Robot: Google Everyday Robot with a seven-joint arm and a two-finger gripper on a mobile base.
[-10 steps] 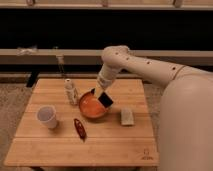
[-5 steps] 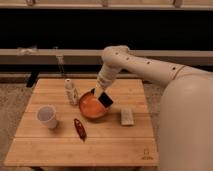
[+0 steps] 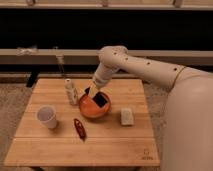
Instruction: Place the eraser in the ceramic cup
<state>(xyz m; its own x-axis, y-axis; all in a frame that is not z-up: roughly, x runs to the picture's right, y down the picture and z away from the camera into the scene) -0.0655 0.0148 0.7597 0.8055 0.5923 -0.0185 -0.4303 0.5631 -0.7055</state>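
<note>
My gripper [image 3: 98, 96] reaches down from the white arm above the orange bowl [image 3: 87, 108] at the middle of the wooden table [image 3: 60, 147]. It is shut on the eraser [image 3: 102, 100], a small black block that sits tilted at its tip, above the bowl. The ceramic cup [image 3: 47, 116], plain white and handleless, stands upright near the table's left edge, well to the left of the bowl and the gripper.
A small white labelled bottle [image 3: 71, 91] stands just left of the bowl. A dark red elongated object [image 3: 79, 128] lies in front of the bowl, between it and the cup. A pale flat block [image 3: 127, 116] lies to the bowl's right.
</note>
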